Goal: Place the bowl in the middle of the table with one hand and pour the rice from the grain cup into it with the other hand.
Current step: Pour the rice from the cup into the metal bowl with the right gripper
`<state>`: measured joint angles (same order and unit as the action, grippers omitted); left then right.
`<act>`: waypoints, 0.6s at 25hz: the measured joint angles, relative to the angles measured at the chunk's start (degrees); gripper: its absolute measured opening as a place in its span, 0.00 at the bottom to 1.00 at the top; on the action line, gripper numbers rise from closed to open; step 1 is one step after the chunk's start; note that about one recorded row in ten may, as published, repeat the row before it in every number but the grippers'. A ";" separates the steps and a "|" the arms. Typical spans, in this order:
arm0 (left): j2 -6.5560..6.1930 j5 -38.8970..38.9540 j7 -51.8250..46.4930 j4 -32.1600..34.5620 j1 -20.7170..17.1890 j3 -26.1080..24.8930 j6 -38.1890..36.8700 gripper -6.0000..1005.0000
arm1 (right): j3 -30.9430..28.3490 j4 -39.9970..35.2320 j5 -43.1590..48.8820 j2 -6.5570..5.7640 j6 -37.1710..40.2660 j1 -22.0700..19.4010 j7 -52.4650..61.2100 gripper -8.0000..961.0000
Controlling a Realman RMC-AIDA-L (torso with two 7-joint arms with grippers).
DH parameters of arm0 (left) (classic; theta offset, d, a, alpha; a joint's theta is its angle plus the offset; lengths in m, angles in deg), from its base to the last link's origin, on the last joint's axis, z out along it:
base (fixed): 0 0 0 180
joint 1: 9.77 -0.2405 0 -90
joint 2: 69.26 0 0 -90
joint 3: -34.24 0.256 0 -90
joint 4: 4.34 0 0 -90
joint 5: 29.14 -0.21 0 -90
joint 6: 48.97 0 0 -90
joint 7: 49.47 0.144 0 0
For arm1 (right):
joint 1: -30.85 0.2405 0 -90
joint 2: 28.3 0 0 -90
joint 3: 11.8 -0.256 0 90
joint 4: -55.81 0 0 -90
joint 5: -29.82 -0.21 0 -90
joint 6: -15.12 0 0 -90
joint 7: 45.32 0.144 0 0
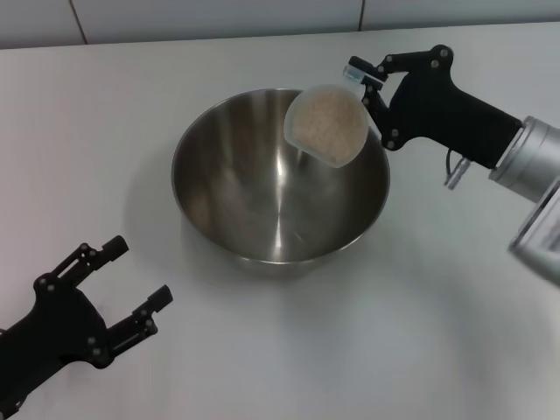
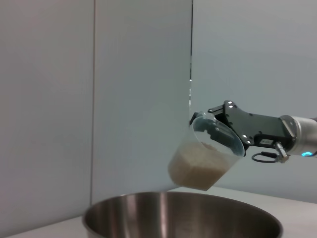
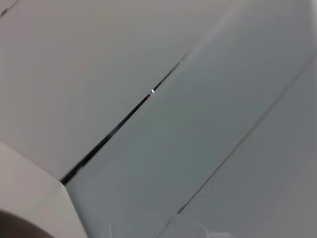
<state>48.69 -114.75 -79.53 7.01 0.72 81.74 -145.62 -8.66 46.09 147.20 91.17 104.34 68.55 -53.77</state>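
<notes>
The steel bowl (image 1: 280,179) stands on the white table (image 1: 420,332) near its middle; its inside looks empty. My right gripper (image 1: 372,83) is shut on the clear grain cup (image 1: 328,124) and holds it tilted above the bowl's far right rim. The cup is about half full of rice (image 1: 325,118). In the left wrist view the cup (image 2: 208,158) hangs tilted above the bowl (image 2: 183,215), held by the right gripper (image 2: 218,126). My left gripper (image 1: 136,280) is open and empty at the table's near left, apart from the bowl.
A tiled wall (image 1: 219,17) runs along the table's far edge. The right wrist view shows mostly wall tiles (image 3: 148,99).
</notes>
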 joint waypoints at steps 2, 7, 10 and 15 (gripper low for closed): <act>0.00 0.01 0.00 -0.03 -0.19 -0.44 0.00 0.82 | -0.06 1.56 -0.56 0.04 -0.14 0.01 -7.44 0.04; 0.02 0.01 0.03 -0.17 -0.39 -0.57 0.00 0.82 | -0.10 4.96 -1.21 0.06 -0.51 -0.02 -23.43 0.04; 0.16 0.01 0.25 -0.18 -0.54 -0.57 0.00 0.82 | -0.18 7.23 -1.25 0.06 -2.31 0.00 -33.57 0.04; 0.31 0.00 0.38 -0.19 -0.70 -0.57 0.10 0.82 | -0.61 9.52 -1.28 0.07 -4.29 0.03 -45.88 0.04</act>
<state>49.00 -114.74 -79.15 6.82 0.01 81.17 -145.52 -9.27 55.61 145.92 91.24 100.05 68.58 -99.65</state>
